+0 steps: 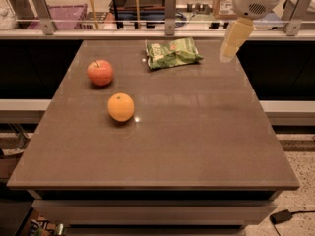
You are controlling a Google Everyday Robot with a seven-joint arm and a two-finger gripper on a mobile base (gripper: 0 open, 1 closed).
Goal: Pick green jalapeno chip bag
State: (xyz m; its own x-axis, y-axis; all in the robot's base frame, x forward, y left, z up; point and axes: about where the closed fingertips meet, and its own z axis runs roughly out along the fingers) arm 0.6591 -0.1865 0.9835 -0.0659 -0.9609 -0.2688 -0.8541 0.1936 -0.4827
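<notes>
Your claw [228,53] hangs, at a width you cannot tell, near the far right edge of the surface [197,141], just right of the green chip bag [172,53], which lies flat, well apart from 1 apple [100,73] and 1 orange [121,107], probably leaving you open access from above.

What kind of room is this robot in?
Probably a robot testing lab: a brown table holds a crinkled green chip bag, red apple and orange; the robot's pale yellow gripper hangs by its far right edge; a purple plastic crate sits behind metal posts.
</notes>
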